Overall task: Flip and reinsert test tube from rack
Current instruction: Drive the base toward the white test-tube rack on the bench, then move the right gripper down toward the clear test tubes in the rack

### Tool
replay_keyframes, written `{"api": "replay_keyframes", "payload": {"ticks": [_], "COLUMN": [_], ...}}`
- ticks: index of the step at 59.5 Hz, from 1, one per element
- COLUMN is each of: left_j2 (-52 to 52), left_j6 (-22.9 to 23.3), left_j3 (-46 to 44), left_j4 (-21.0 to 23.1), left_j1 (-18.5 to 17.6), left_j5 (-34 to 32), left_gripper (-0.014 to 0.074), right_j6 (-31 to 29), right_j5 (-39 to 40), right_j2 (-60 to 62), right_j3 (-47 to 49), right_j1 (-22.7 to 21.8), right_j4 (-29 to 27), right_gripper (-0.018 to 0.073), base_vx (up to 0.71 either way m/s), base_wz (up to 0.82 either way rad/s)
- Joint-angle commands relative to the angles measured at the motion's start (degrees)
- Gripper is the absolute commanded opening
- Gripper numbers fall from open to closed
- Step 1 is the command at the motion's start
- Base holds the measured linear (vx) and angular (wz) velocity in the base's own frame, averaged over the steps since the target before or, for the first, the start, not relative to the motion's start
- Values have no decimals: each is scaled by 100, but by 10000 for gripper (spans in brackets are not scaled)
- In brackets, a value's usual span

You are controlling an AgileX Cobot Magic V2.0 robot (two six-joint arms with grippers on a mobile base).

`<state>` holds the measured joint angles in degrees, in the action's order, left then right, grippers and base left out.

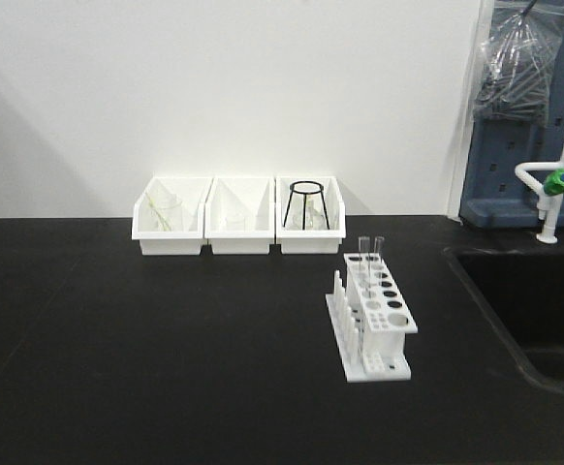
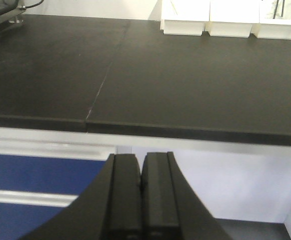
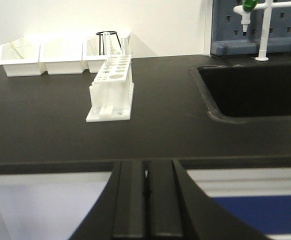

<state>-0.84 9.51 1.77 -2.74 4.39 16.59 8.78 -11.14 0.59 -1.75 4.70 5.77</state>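
White plastic test tube rack (image 1: 374,315), round holes in its top plate and pegs along one side: stood on the black table (image 1: 166,339), ahead and slightly left of the right fingers (image 3: 130,200). Two slim clear glass test tubes (image 1: 363,254): stood upright in the rack's end farthest from those fingers. Right fingers: were pressed together, empty, short of the table edge. Left fingers (image 2: 125,195): likewise together, empty. Three white bins (image 1: 238,218): sat beyond the rack.
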Motion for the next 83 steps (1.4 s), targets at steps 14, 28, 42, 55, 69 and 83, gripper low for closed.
{"api": "replay_keyframes", "payload": {"ticks": [14, 28, 42, 55, 69, 83], "left_j2": [-72, -72, -72, -72, -72, -72], "left_j6": [1, 1, 1, 1, 1, 1], "left_j3": [5, 5, 5, 5, 5, 5], "left_j4": [21, 21, 21, 21, 21, 21], "left_j1": [-40, -40, -40, -40, -40, -40], "left_j5": [-502, -502, -502, -502, -502, -502], "left_gripper": [-6, -6, -6, -6, -6, -6], "right_j6": [-7, -7, -7, -7, -7, -7], "right_j5": [479, 474, 474, 474, 474, 474], "right_j2": [57, 57, 57, 57, 57, 57], "right_j3": [-5, -5, -5, -5, -5, -5], "right_j1": [-7, -7, -7, -7, -7, -7], "right_j4": [34, 34, 34, 34, 34, 34], "right_gripper": [-8, -8, -8, -8, -8, -8], "base_vx": [36, 28, 15, 7, 5, 3], "base_wz": [1, 3, 2, 0, 0, 0]}}
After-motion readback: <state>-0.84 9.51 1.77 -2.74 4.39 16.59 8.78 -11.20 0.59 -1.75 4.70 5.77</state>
